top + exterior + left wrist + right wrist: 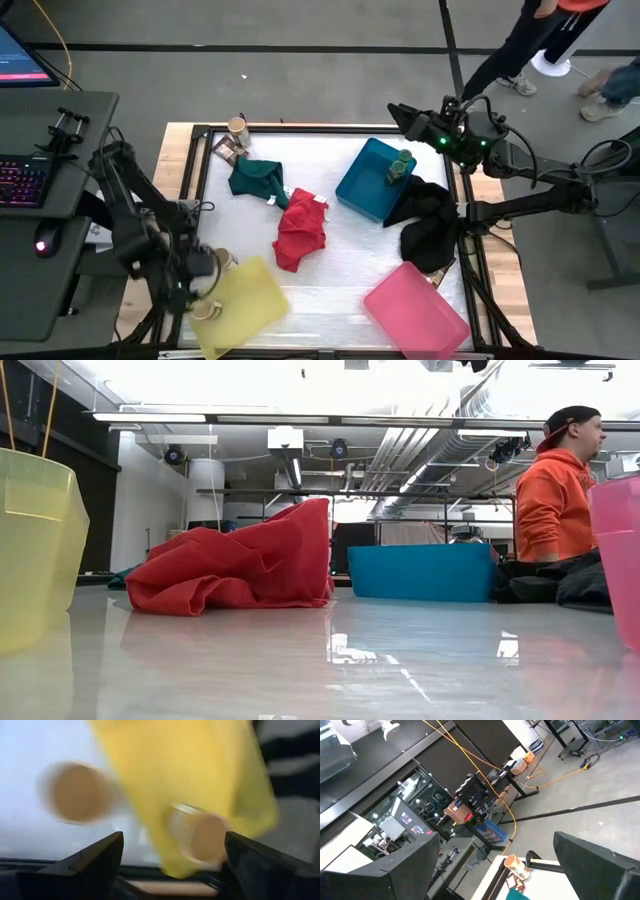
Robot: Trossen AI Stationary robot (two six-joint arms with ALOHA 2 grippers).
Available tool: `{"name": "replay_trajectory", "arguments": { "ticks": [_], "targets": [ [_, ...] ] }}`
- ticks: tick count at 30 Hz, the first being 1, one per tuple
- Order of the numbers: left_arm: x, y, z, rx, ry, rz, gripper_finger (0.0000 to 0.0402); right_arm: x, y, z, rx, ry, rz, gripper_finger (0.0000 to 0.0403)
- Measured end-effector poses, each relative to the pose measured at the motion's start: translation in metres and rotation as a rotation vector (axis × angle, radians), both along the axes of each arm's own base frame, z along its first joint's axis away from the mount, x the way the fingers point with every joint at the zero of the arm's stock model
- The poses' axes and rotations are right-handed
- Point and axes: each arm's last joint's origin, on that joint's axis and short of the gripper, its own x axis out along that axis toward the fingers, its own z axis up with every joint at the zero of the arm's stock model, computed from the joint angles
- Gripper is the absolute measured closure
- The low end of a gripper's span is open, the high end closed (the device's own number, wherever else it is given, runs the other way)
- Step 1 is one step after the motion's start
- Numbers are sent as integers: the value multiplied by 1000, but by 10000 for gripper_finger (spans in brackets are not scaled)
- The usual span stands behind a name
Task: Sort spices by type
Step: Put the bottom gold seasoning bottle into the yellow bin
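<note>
Left gripper (pixel 205 285) hovers with its fingers spread and nothing between them over the near-left corner, where one tan-lidded jar (pixel 207 310) sits in the yellow tray (pixel 250 300) and another (pixel 224 260) stands just beside the tray's edge. Moving right, a third tan-lidded jar (pixel 238 127) and a brown packet (pixel 224 150) wait at the far-left corner near the green cloth (pixel 258 179). Further right, a green-lidded jar (pixel 401 166) stands in the blue tray (pixel 370 185), and the right gripper (pixel 403 118) hangs released and empty beyond the far-right edge.
</note>
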Motion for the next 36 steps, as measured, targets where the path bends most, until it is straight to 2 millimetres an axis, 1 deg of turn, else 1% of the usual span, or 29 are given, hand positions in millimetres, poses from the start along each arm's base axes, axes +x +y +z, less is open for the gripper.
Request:
{"name": "replay_trajectory", "arguments": {
  "ticks": [2, 4, 7, 10, 12, 17, 22, 26, 28, 33, 36],
  "targets": [
    [1, 15, 3, 80, -24, -40, 67, 0, 0, -1, 2, 10, 0, 20],
    [6, 24, 3, 172, -13, -161, 67, 0, 0, -2, 8, 18, 1, 20],
    [18, 32, -2, 257, -18, -373, 67, 0, 0, -3, 11, 30, 3, 20],
    [30, 36, -8, 291, -35, -497, 67, 0, 0, -5, 14, 43, 9, 20],
    [33, 39, -13, 296, -13, -526, 67, 0, 0, -6, 21, 48, 17, 20],
    [29, 43, -29, 274, 57, -588, 67, 1, 1, -8, 28, 69, 41, 20],
    [30, 42, -42, 278, 52, -683, 67, 1, 1, -8, 29, 74, 44, 20],
    [33, 45, -46, 299, 43, -694, 67, 1, 1, -8, 28, 74, 44, 20],
    [35, 46, -46, 297, 40, -684, 67, 1, 1, -9, 29, 79, 44, 20],
    [37, 49, -46, 305, 40, -734, 67, 1, 1, -10, 33, 95, 44, 20],
    [38, 51, -46, 294, 48, -731, 67, 1, 1, -11, 33, 100, 44, 20]
  ]
}}
